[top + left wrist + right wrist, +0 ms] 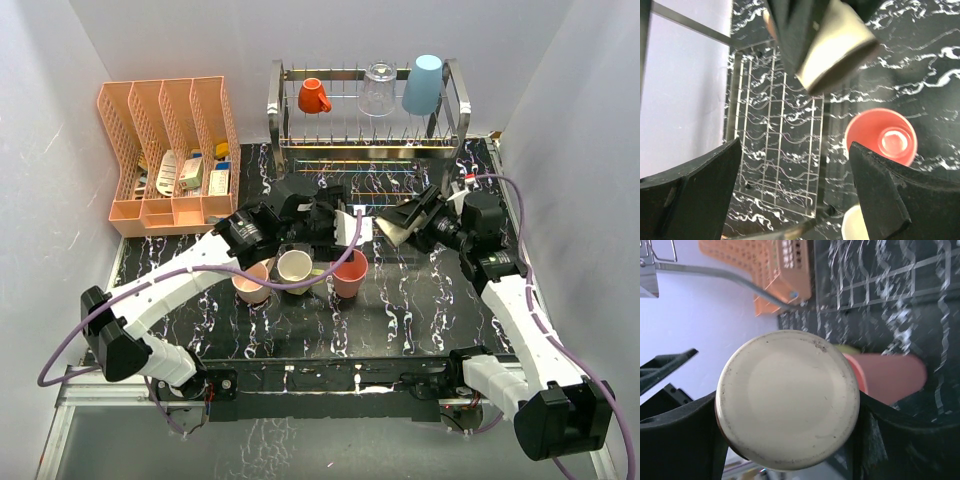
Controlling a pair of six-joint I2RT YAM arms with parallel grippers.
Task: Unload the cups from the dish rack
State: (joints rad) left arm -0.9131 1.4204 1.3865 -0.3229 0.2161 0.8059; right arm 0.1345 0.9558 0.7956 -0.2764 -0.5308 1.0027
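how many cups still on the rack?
3, all on the top tier of the dish rack: small orange mug at left, clear glass in the middle, light blue tumbler at right. No cup shows on the lower tier. Cream-coloured cup is in the right hand.

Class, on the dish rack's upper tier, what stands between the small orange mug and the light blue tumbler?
The clear glass stands between them on the dish rack; the top external view shows it.

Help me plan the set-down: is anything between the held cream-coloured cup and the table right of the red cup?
Nothing visible: the cream-coloured cup hangs near that table patch, the left gripper off to its left.
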